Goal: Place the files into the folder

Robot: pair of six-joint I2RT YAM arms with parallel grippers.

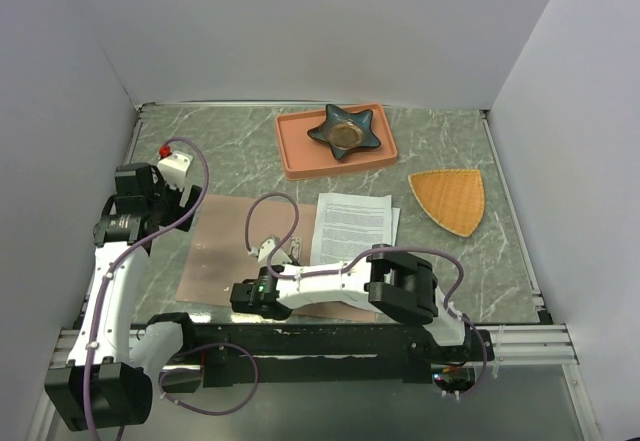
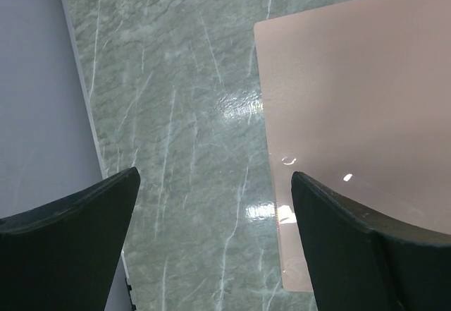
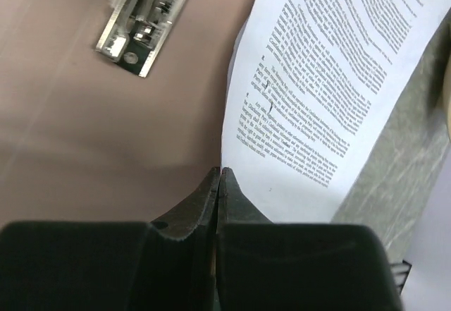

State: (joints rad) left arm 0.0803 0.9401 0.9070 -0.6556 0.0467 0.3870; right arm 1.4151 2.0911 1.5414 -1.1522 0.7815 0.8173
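Above, the files (image 1: 355, 223) are lying partly on the right side of the folder (image 1: 215, 251); at your left wrist, the left fingers (image 2: 70, 230) are gaping wide over the folder's edge; at your right wrist, the right fingers (image 3: 189, 216) are pinching the corner of the files.

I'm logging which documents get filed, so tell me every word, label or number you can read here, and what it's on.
The files: dense lines of small black print, too small and blurred to read; nothing can be quoted.
The folder, metal clip, tray, star dish and fan mat: no text visible.
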